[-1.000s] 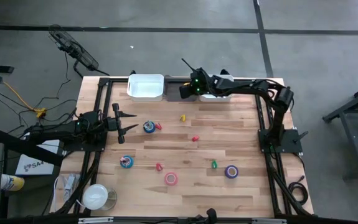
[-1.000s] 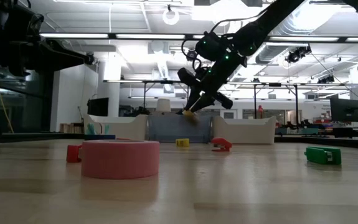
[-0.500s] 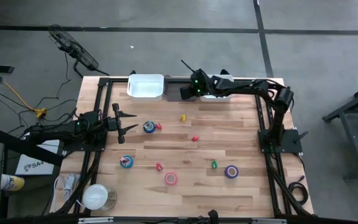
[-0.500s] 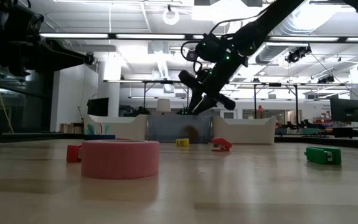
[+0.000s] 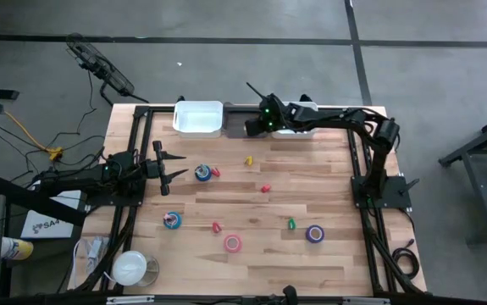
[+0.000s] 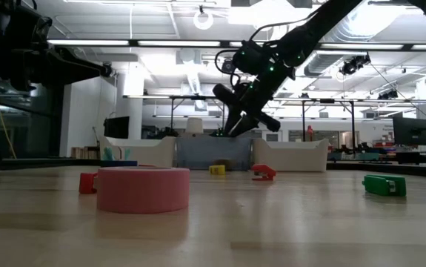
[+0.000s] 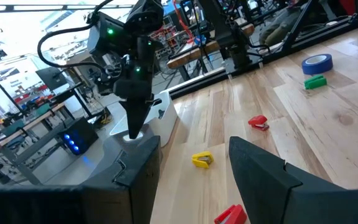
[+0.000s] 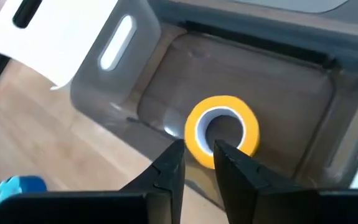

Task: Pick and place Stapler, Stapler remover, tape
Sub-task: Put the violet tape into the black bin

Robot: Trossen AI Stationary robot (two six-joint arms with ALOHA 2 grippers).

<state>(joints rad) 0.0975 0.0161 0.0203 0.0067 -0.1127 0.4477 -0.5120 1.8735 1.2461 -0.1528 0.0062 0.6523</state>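
The right gripper (image 5: 251, 124) was held over a grey bin (image 5: 256, 127) at the table's far edge, between two white bins (image 5: 199, 119). Its fingers (image 8: 166, 171) were seen parted by a narrow gap with nothing between them. A yellow roll of tape (image 8: 223, 130) lay on the floor of the grey bin, just past the fingertips and apart from them.

The left gripper (image 5: 175, 165) was held above the left part of the table (image 5: 328, 174), its fingers (image 7: 266, 171) spread open and empty, just beside a blue roll of tape (image 5: 202, 173).

The other rolls were left on the wood: a teal one (image 5: 172, 220) near the left side, a pink one (image 5: 233, 244) toward the near edge, and a purple one (image 5: 315, 234) on the right. Small solid pieces were scattered among them: a yellow piece (image 5: 248, 160), a red piece (image 5: 265, 188) near the middle, another red piece (image 5: 217, 227), and a green piece (image 5: 292, 224).

In the low view, the pink roll (image 6: 143, 189) was seen closest, with the right gripper (image 6: 235, 127) hanging behind it over the bins.
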